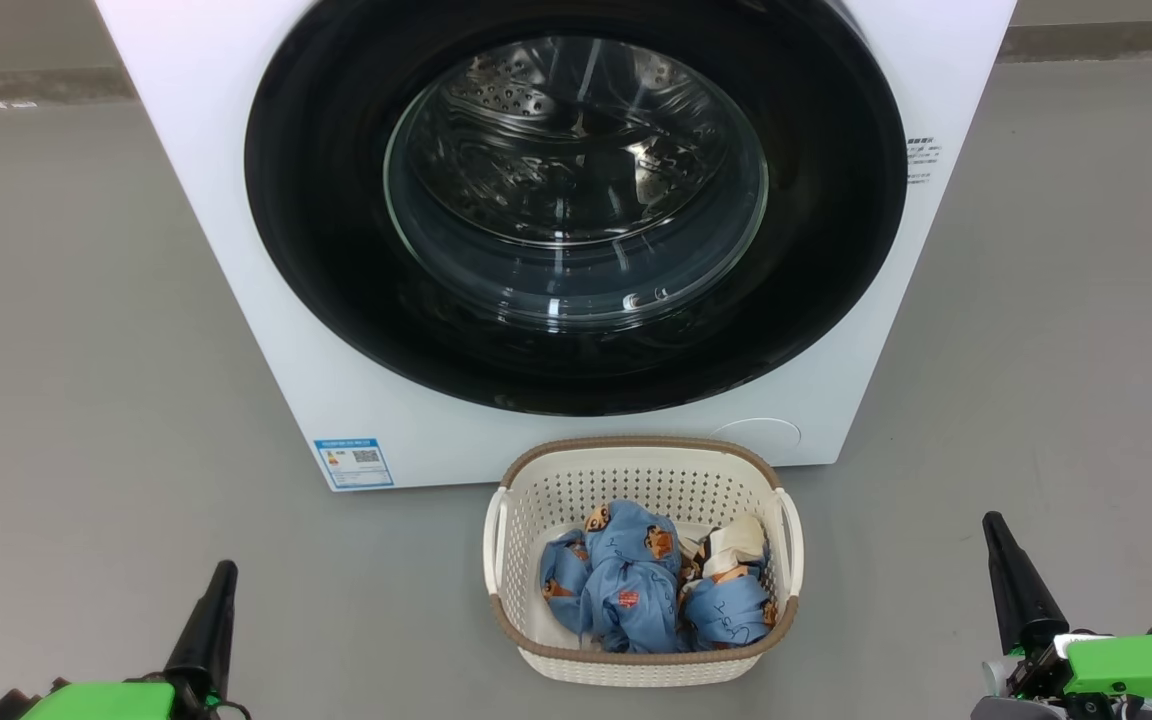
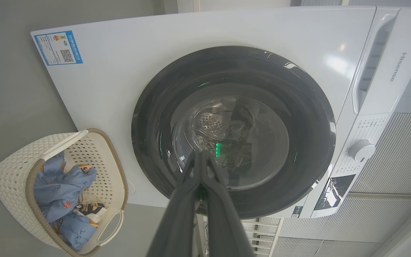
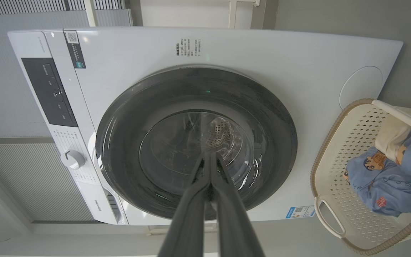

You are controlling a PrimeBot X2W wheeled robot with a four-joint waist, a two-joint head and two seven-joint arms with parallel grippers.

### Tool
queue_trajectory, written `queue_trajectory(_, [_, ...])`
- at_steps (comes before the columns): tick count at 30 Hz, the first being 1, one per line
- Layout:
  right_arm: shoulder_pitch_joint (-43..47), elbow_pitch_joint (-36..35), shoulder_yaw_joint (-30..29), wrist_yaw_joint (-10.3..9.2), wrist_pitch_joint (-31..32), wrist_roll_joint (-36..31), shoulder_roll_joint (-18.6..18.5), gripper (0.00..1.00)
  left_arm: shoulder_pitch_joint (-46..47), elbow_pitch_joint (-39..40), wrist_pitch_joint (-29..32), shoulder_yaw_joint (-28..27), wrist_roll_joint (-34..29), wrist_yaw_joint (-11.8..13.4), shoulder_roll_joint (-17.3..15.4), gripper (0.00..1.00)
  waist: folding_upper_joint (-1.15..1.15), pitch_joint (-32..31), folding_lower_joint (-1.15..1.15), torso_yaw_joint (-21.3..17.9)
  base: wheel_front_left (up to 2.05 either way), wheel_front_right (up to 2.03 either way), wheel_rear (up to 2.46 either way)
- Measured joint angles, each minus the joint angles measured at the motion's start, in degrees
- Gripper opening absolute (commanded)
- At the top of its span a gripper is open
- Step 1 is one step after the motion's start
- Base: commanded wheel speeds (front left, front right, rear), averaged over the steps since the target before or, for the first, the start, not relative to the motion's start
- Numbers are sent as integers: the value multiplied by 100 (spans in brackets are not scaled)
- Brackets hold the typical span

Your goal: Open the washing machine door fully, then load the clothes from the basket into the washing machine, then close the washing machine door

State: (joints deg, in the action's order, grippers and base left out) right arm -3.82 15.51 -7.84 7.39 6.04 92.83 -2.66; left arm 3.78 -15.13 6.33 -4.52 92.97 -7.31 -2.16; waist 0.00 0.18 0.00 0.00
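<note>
Task's at the very start, by the look of it. The big white front-loading washing machine [image 1: 226, 260] stands right in front of me on the grey floor [image 1: 66, 350]. Its large round door w/ wide glossy black rim and bulging clear glass window [image 1: 576, 190] sits flush against the front, i.e. shut. Thru the glass I see the steel perforated drum [image 1: 526, 100], no cloth in it as far as I can tell.

The small rectangular cream plastic basket w/ perforated sides and brown woven-look rim [image 1: 641, 443] sits on the floor just in front of the machine, below the door, between my two hands. The clothes, light blue garments w/ orange-brown cartoon prints plus a cream piece [image 1: 626, 585], are all bunched inside it, none outside.

My left hand [image 1: 223, 575] is low at the left, fingers pressed together, gripping nothing, well apart from basket and door. My right hand [image 1: 994, 530] is low at the right, likewise closed and empty.

So: done = nothing yet. Left = all 3 steps: swing door fully open, move clothes from basket to drum, shut door. Door comes first. I can't make out a handle or which edge has the catch, so that needs finding.
</note>
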Motion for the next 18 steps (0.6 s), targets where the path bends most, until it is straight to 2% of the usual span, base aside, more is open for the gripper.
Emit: queue_trajectory(18, [0,0,0,0,1,0,1,0,0,0,0,-1,0,0,0,0,0,0,0,0,0,0,0])
